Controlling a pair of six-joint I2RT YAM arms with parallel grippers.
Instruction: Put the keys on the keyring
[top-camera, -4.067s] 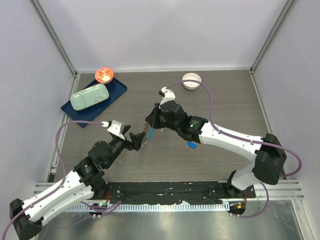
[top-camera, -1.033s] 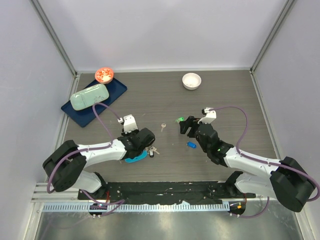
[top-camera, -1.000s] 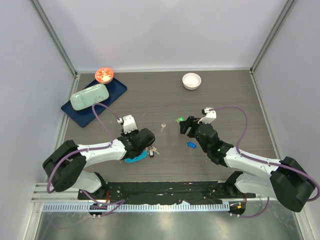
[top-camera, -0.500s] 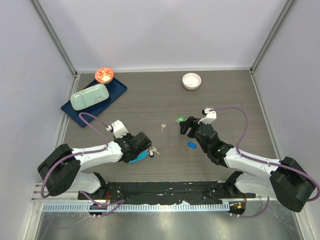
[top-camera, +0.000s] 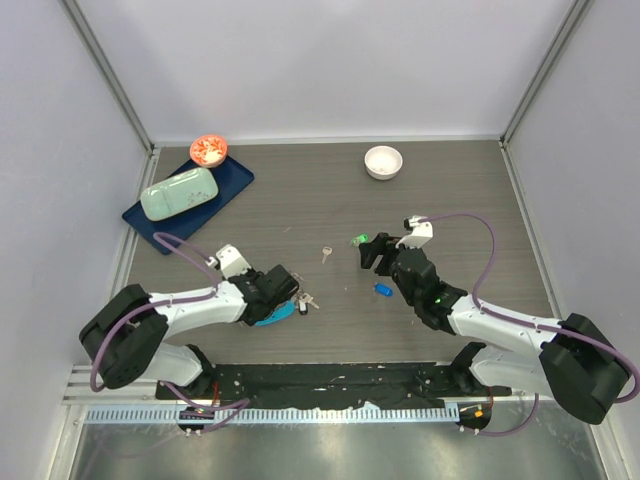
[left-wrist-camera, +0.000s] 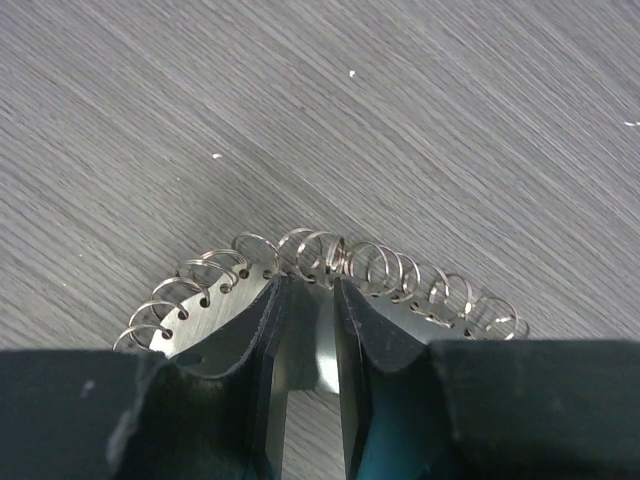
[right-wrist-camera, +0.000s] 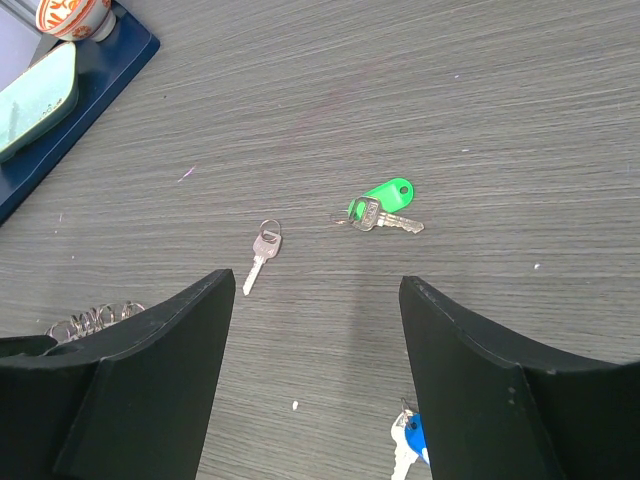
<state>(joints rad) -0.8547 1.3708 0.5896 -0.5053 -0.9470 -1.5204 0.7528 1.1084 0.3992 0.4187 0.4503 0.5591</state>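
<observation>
The left jaws, nearly closed, hover over the keyring (top-camera: 272, 318) by its ringed strip, low on the counter (right-wrist-camera: 500, 120). The right jaws gape wide and empty above it: green key (right-wrist-camera: 383, 207) at 12 o'clock, silver key (right-wrist-camera: 262, 250) at 10, blue key (right-wrist-camera: 412, 440) at 5. Open wood lies beyond.

table (top-camera: 450, 190) | tray (top-camera: 236, 180), bowl (top-camera: 383, 161), keys (right-wrist-camera: 265, 243) (three loose), keyring (top-camera: 270, 318) seemingly resting
</observation>
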